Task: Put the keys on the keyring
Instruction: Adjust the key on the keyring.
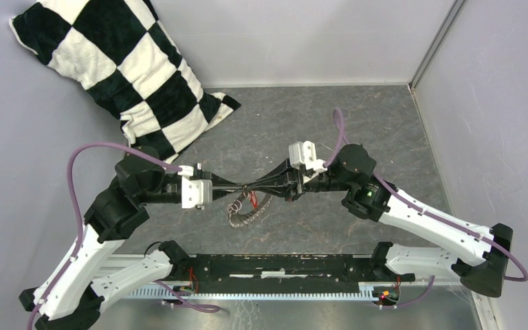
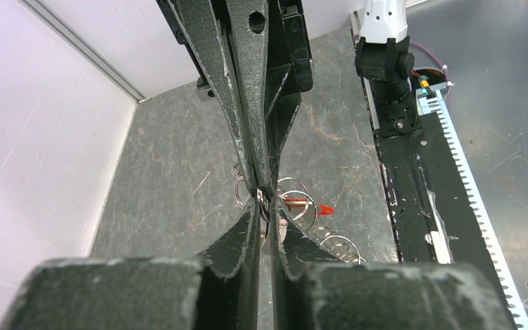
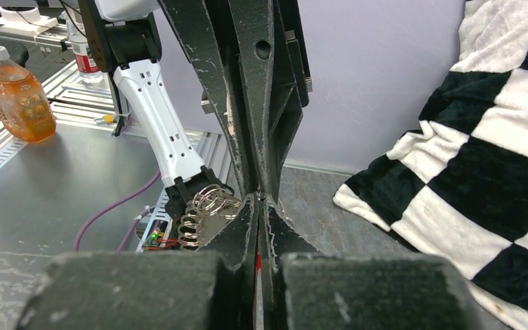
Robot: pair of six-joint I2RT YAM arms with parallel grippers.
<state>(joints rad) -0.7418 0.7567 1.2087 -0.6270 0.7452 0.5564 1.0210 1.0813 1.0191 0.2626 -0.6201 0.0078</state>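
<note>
My two grippers meet tip to tip above the middle of the table. The keyring (image 1: 243,210), a chain of small silver rings with a red tag (image 1: 253,199), dangles from where they meet. My left gripper (image 2: 265,203) is shut on a ring at its tips, with more of the keyring (image 2: 294,199) and the red tag (image 2: 326,208) just behind. My right gripper (image 3: 259,201) is shut as well. Loops of the keyring (image 3: 203,210) hang beside its left finger, and red shows in the slit between its fingers. The keys are hidden, and I cannot make one out at the pinched tips.
A black-and-white checkered pillow (image 1: 120,65) leans in the back left corner. Grey walls close in the left, back and right sides. The arm base rail (image 1: 282,271) runs along the near edge. An orange drink bottle (image 3: 19,93) stands off the table beyond the rail.
</note>
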